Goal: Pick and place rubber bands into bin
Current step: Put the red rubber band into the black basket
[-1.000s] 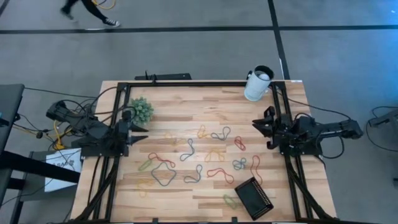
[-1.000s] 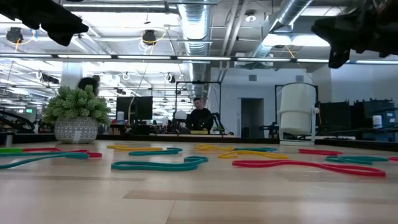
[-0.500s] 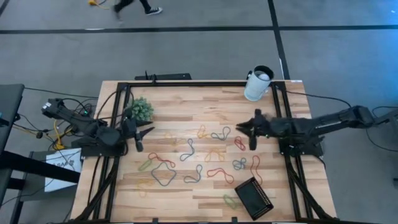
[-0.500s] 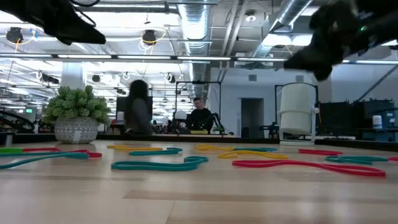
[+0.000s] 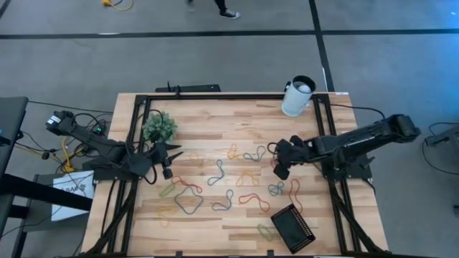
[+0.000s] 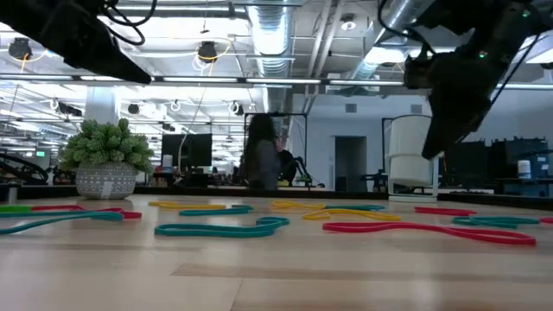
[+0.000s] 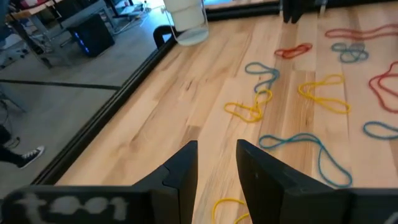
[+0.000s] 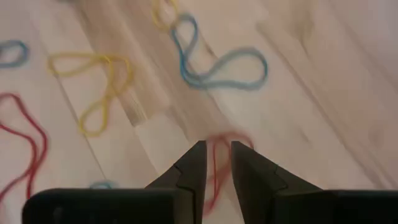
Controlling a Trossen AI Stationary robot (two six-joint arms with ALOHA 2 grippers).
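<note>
Several rubber bands lie flat and scattered on the wooden table (image 5: 215,107): red, blue, yellow, green and grey loops, among them a blue one (image 5: 254,154) and a grey one (image 5: 188,203). The black bin (image 5: 292,226) stands near the front right. My right gripper (image 5: 280,169) hangs open above a red band (image 8: 214,171), tilted steeply down and clear of the table (image 6: 429,151). My left gripper (image 5: 172,161) is open at the left side, nothing between its fingers (image 7: 216,152); yellow (image 7: 252,109) and blue (image 7: 305,146) bands lie ahead of it.
A white cup (image 5: 297,97) stands at the far right corner and a small potted plant (image 5: 159,127) at the far left, close to my left arm. A black frame (image 5: 215,97) borders the table. A person passes in the room behind (image 6: 259,155).
Both arms have reached from the table's sides toward its middle. My right gripper has moved toward the left edge and tipped steeply downward over the red band. My left gripper has moved toward the right edge, sinking a little and tipping down. No band has moved.
</note>
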